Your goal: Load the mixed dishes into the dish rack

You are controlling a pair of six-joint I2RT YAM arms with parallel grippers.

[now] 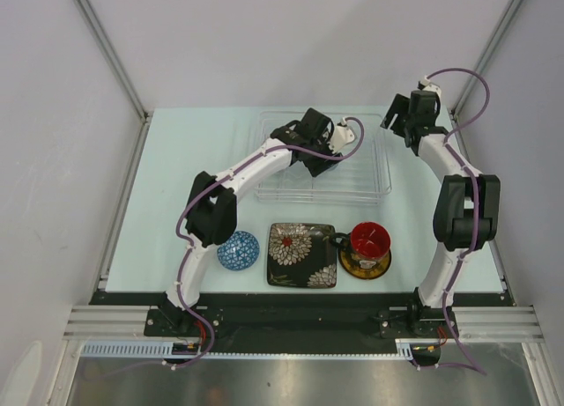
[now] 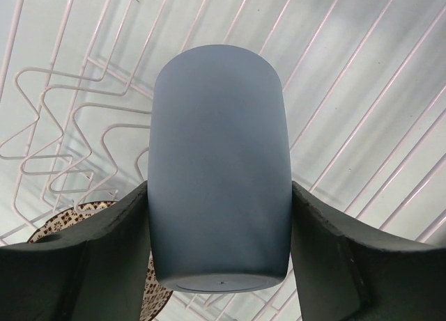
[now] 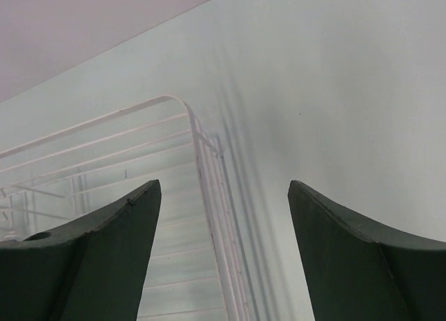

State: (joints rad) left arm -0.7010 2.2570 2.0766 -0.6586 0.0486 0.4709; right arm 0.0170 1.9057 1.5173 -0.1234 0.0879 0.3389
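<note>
Your left gripper [image 2: 219, 192] is clamped on the pale blue matte cup [image 2: 217, 126], holding it over the white wire dish rack [image 1: 322, 197], probably to seat it among the dividers. Your right gripper [image 3: 223, 185] hangs spread and empty beside the rack's corner, out of the way.

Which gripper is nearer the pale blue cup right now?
Left. The left gripper clamps the pale blue cup over the dish rack; the right gripper hangs open and empty by the rack's far right corner, apart from the cup.
</note>
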